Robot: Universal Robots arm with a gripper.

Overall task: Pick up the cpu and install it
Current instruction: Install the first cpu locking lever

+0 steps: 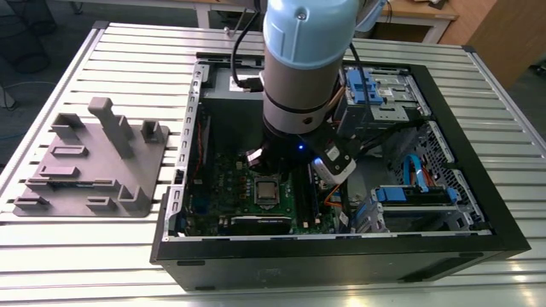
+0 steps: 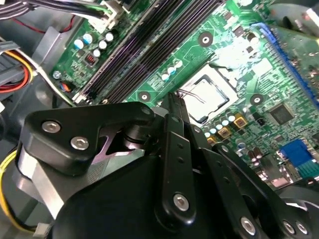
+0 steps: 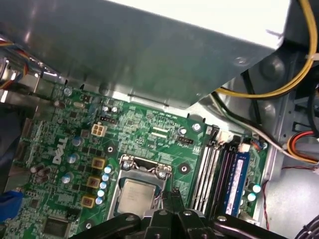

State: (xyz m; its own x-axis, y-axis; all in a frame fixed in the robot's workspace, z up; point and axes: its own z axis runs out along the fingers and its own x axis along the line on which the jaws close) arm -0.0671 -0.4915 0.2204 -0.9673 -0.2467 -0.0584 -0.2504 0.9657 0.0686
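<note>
Silvery cpu point(image 1: 267, 190) sat in the mobo socket point(image 3: 144, 168), at 6 o'clock of the gripper point(image 1: 271, 169) in the exterior view, jaws together & empty; install looked near done, next move needing gentle contact.

Harsh glare on green motherboard point(image 2: 234, 55)

Cpu point(image 3: 137, 195): square, silvery-grey metal top, lying flat and uncovered in the socket point(image 3: 121, 185), just beside the tips of the fingers point(image 3: 174, 198).
</note>
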